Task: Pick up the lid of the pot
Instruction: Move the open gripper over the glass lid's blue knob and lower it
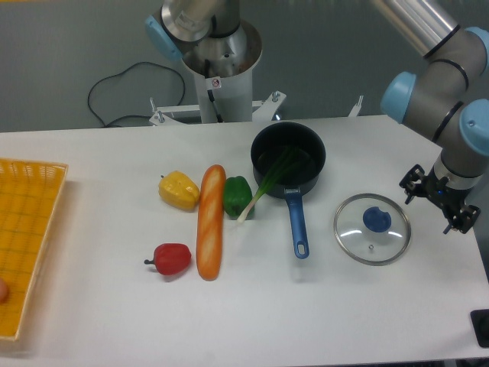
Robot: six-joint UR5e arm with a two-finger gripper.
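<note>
Camera-right of the black pot [267, 157], the glass lid [357, 238] lies flat with its blue knob [377, 219] up, and the 2 spread fingers [430, 212] sit farther right, so reaching it likely calls for a leftward shift toward the pot.

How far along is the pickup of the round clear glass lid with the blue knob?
Done: the black two-finger gripper looks open and near the lid, on its right in the image. In hand: nothing; the lid sits on the white table, knob ungripped. Left: likely line up, close on the knob, lift.
</note>
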